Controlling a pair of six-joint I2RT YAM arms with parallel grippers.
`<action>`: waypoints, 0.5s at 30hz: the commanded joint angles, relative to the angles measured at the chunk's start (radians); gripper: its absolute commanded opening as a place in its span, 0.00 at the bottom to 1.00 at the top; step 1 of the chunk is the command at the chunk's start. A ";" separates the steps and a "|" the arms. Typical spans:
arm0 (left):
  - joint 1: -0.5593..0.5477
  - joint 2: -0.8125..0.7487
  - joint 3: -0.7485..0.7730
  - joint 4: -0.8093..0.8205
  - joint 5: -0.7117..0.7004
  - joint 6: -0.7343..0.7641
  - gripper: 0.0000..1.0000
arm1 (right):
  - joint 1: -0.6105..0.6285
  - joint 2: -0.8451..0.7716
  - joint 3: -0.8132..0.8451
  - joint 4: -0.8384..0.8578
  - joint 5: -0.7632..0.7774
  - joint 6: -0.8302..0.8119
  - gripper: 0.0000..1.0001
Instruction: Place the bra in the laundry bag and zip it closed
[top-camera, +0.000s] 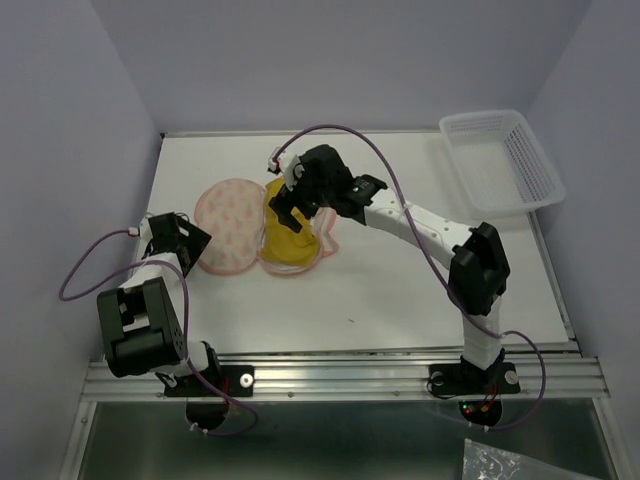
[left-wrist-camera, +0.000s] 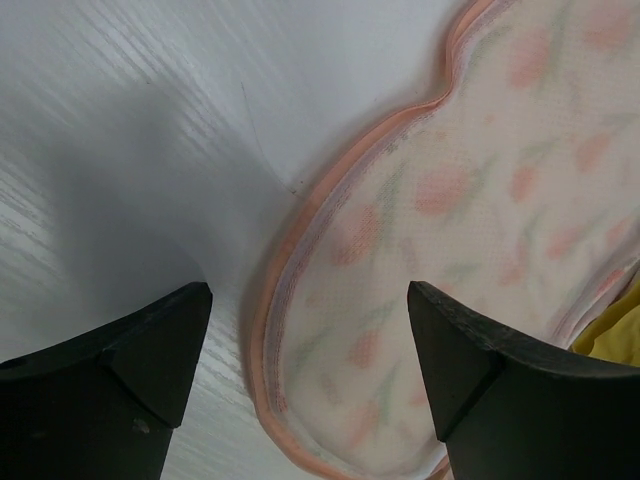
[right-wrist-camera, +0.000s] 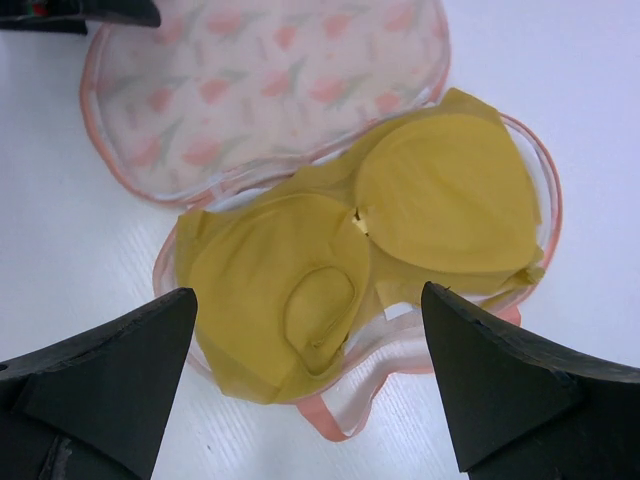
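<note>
The laundry bag lies open on the left half of the table, its patterned lid (top-camera: 230, 225) flat to the left. The mustard-yellow bra (top-camera: 288, 242) rests in the bag's right half, cups up. In the right wrist view the bra (right-wrist-camera: 430, 200) fills that half, with the lid (right-wrist-camera: 270, 85) beyond it and a pink loop (right-wrist-camera: 340, 422) at the near edge. My right gripper (top-camera: 283, 213) (right-wrist-camera: 308, 300) is open and empty, well above the bra. My left gripper (top-camera: 196, 250) (left-wrist-camera: 310, 330) is open and empty, straddling the lid's left rim (left-wrist-camera: 300, 230). A bit of the bra (left-wrist-camera: 615, 335) shows at the right edge.
A white plastic lattice basket (top-camera: 530, 158) stands at the back right corner. The table's back edge (top-camera: 300, 133) meets the wall. My left gripper's tip (right-wrist-camera: 90, 12) shows at the top left of the right wrist view.
</note>
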 joint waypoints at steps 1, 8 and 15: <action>0.002 0.035 -0.026 0.028 0.035 0.021 0.90 | -0.005 -0.068 -0.038 0.100 0.158 0.146 1.00; 0.000 0.059 -0.041 0.072 0.066 0.055 0.61 | -0.089 -0.106 -0.139 0.133 0.230 0.279 1.00; -0.020 0.119 -0.026 0.095 0.074 0.094 0.13 | -0.200 -0.135 -0.259 0.176 0.209 0.465 1.00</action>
